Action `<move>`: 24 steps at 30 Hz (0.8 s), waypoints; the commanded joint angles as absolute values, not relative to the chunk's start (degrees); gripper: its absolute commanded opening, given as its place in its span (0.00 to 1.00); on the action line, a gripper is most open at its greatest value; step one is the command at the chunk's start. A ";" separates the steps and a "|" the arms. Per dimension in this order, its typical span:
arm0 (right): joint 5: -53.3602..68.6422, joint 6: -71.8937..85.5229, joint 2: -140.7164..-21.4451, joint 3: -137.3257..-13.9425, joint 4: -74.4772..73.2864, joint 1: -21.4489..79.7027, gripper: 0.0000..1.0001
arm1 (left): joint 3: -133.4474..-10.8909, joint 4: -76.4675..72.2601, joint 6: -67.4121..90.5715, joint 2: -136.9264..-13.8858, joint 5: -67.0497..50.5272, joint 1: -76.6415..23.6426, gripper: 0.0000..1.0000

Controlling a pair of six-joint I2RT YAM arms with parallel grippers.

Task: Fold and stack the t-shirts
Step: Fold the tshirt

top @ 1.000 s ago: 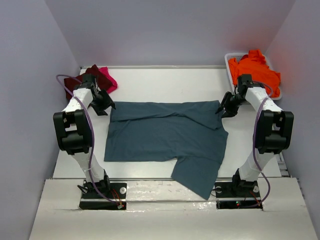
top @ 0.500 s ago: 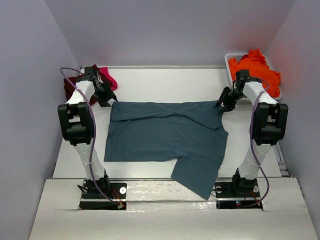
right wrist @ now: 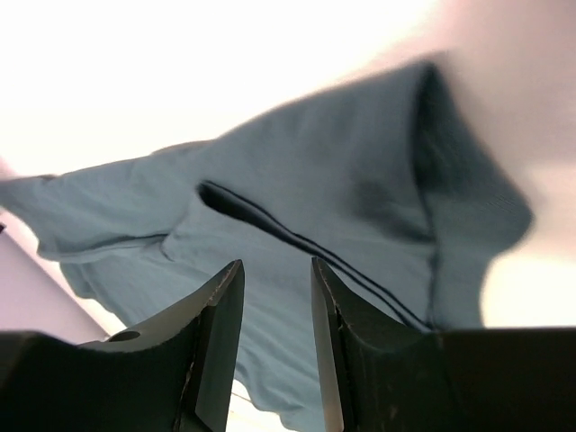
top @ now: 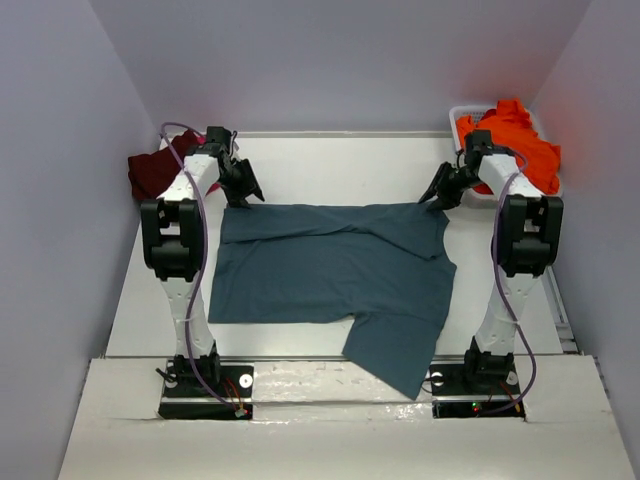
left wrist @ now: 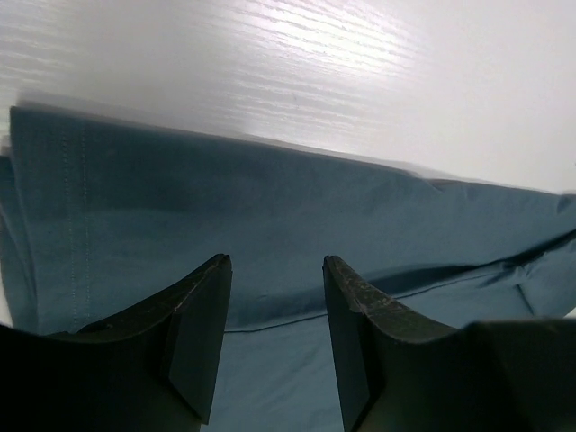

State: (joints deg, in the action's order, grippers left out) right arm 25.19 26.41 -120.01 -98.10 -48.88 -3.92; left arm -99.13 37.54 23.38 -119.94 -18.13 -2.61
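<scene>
A slate teal-blue t-shirt (top: 330,270) lies partly folded across the middle of the table, one flap reaching the near edge. My left gripper (top: 243,196) hovers open and empty at its far left corner; the cloth (left wrist: 270,216) fills the left wrist view below the jaws. My right gripper (top: 433,200) is open and empty at the far right corner, over the cloth (right wrist: 297,216). A dark maroon shirt (top: 152,172) lies bunched at the far left. An orange shirt (top: 512,135) is heaped in the white tub (top: 460,112). The pink shirt is mostly hidden.
The white tub stands at the far right corner, close behind my right arm. Grey walls close in the table on the left, right and back. The table (top: 340,165) shows white beyond the blue shirt.
Both grippers have swung inward and toward the far side, from beside the blue shirt's far corners to positions at its far edge. The left arm now hides most of the pink shirt.
</scene>
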 commanded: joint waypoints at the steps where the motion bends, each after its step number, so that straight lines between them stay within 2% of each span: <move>1: 29.62 26.19 -123.04 -102.39 -48.25 -1.06 0.41 | -98.09 38.50 22.50 -119.09 -18.55 -3.77 0.56; 9: 29.01 25.14 -127.09 -106.34 -48.51 4.20 0.41 | -97.73 38.58 22.59 -119.27 -18.11 -6.06 0.56; 24: 25.14 23.56 -128.58 -106.96 -47.20 6.06 0.41 | -96.33 38.67 21.71 -118.39 -17.31 -6.06 0.56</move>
State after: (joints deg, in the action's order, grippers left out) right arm 27.42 24.97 -128.42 -104.22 -48.75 5.82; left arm -96.73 37.95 22.92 -119.98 -17.58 -6.04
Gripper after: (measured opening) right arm 0.411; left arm 0.559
